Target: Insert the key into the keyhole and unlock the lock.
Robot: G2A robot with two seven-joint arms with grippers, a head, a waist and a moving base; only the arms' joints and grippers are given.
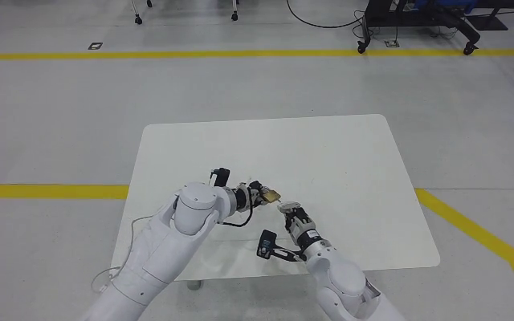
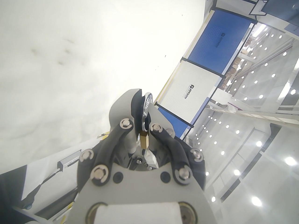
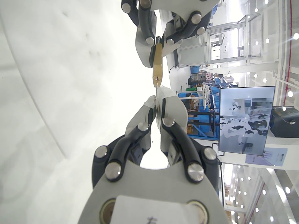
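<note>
Table (image 1: 337, 152) white, round-cornered, on pale floor (image 1: 80, 120) crossed by yellow lines (image 1: 241, 54). Above its near part, left gripper (image 1: 261, 193) clamped on brass lock (image 1: 271, 195), keyhole (image 3: 158, 78) facing right gripper (image 1: 291, 210). Right gripper pinched on tape-wrapped key (image 3: 161, 96), tip at the keyhole. Beyond: blue panels (image 2: 219, 40), screen (image 3: 246, 120).

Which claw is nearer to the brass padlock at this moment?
Left. The left claw is shut on the brass padlock itself. The right claw, shut on the silver key, sits just off the padlock's keyhole end.
</note>
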